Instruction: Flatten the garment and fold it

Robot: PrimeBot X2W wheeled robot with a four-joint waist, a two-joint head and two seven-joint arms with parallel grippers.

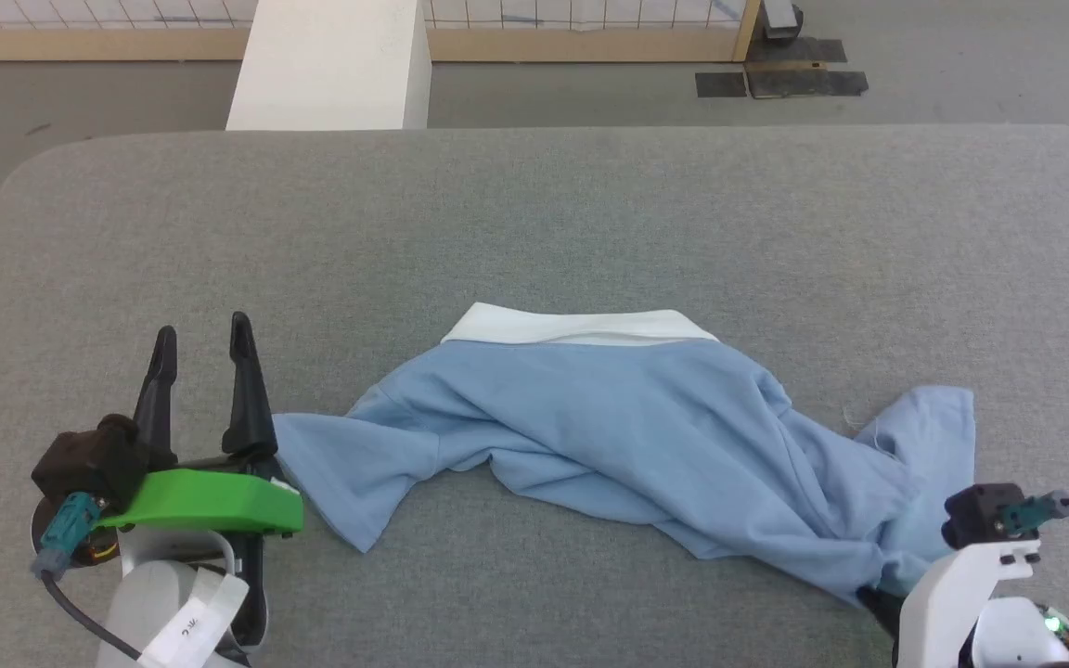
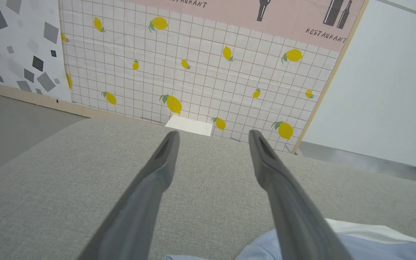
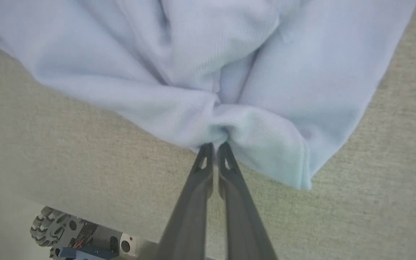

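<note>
As right pincer (image 3: 215, 145) pinches, one crumpled garment (image 1: 609, 417)

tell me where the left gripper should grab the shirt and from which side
On the shirt, probably take the left end: it lies flat and spread on the table right beside the open left gripper. Come in low from the robot's left, one finger sliding under the edge. The right gripper is shut on the opposite end, so pulling apart should flatten it.
</note>
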